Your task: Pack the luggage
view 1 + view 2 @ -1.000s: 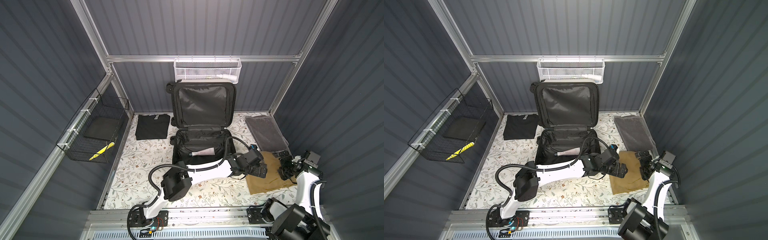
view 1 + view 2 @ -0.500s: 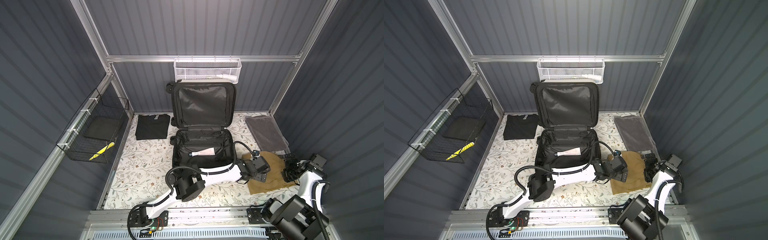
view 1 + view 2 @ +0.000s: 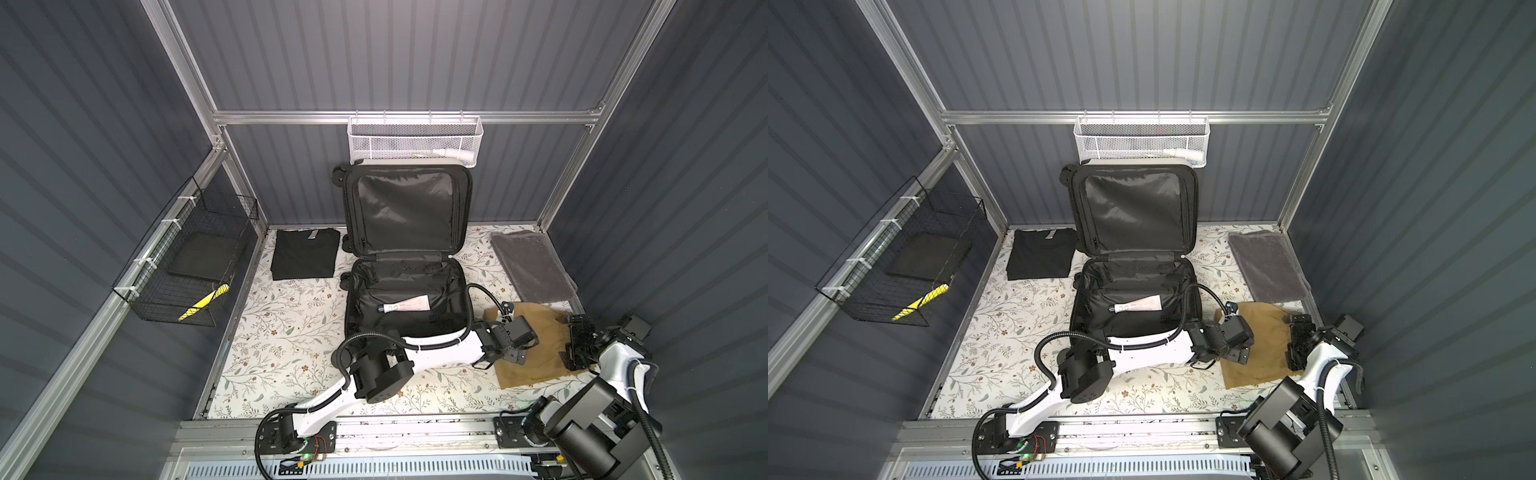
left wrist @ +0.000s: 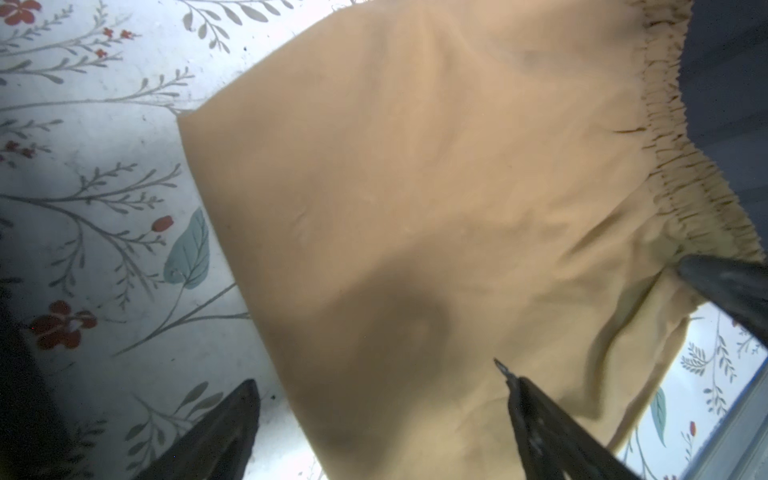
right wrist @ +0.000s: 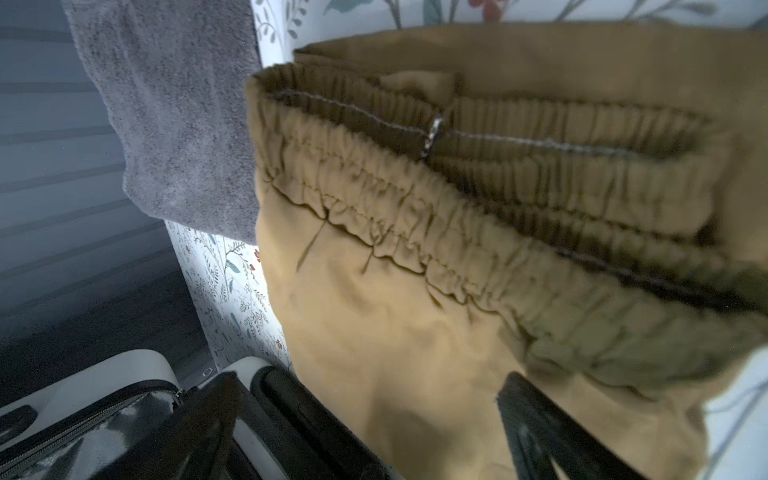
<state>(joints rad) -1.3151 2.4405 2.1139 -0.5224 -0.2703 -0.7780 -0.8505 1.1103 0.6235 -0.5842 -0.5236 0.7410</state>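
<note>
The luggage [image 3: 399,278] [image 3: 1129,282] lies open mid-table, its lid upright against the back wall and a white tube [image 3: 403,307] inside. To its right lies a folded tan garment [image 3: 540,361] [image 3: 1266,349] with an elastic waistband [image 5: 415,232]. My left gripper [image 3: 515,353] [image 4: 374,372] is open, low over the garment's left edge, one finger over the cloth and the other over the table. My right gripper [image 3: 575,345] [image 5: 368,378] is open over the garment's right part. The luggage's white shell [image 5: 137,365] shows in the right wrist view.
A grey towel [image 3: 532,266] [image 5: 174,104] lies behind the tan garment. A folded black shirt [image 3: 305,253] sits left of the luggage. A white mesh basket [image 3: 415,141] hangs on the back wall and a black wire basket [image 3: 187,266] on the left wall.
My left arm has stretched lower and its gripper has dropped down to the tan garment's left edge. The right gripper has sunk slightly over the garment.
</note>
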